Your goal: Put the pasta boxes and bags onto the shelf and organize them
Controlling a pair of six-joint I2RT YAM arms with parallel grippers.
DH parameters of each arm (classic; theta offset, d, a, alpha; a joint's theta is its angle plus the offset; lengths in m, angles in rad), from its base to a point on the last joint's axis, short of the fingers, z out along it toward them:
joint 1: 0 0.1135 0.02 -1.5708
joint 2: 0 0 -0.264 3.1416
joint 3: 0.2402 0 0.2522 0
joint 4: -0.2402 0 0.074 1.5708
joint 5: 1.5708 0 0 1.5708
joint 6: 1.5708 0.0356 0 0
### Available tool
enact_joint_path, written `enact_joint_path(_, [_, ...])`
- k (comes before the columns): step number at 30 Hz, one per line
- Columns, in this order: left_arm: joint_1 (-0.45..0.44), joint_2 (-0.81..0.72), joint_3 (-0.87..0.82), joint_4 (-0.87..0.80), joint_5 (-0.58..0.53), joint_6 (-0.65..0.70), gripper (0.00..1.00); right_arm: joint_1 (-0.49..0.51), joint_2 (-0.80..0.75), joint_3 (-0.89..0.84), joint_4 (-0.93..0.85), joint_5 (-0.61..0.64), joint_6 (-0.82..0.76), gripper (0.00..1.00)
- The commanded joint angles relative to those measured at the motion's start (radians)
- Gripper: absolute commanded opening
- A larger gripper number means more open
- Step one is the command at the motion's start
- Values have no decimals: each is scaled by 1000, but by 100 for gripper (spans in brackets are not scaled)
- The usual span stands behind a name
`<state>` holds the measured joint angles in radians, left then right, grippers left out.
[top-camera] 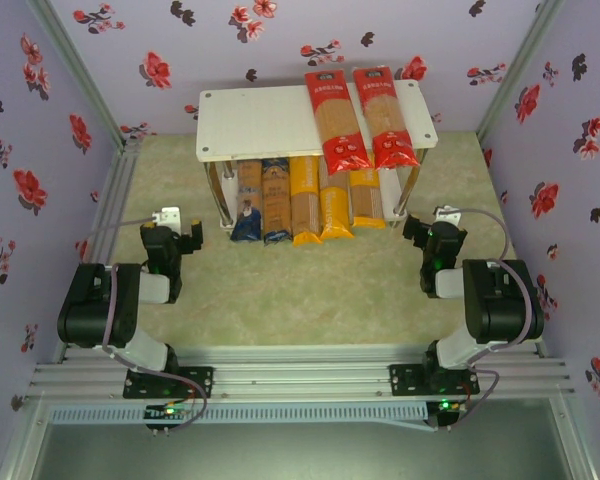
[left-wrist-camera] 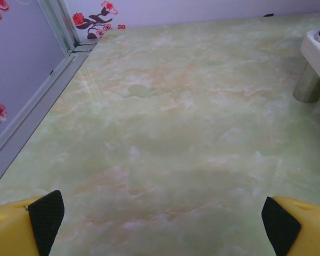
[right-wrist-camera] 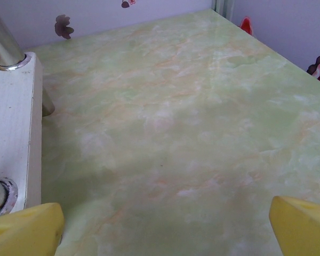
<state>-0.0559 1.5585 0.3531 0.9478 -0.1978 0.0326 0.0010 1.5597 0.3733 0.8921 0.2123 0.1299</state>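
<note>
Placing step looks done: two red packs (top-camera: 360,115) lie on the shelf (top-camera: 260,125) top board, brown packs (top-camera: 262,205) and yellow-orange packs (top-camera: 320,205) on its lower board. Left fingers (left-wrist-camera: 21,226) and right fingers (right-wrist-camera: 21,229) are spread wide and empty over the tabletop (top-camera: 300,290) beside the shelf. Next move is probably only tidying the rows.
</note>
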Motion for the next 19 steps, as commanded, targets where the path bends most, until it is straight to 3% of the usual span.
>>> enact_joint_path(1, [4,-13,14,-5,1,-10,100,4,-4,2,13,-2,-16,99])
enact_joint_path(19, [6,-13,20,-17,5,-11,100,4,-4,2,13,-2,-16,99])
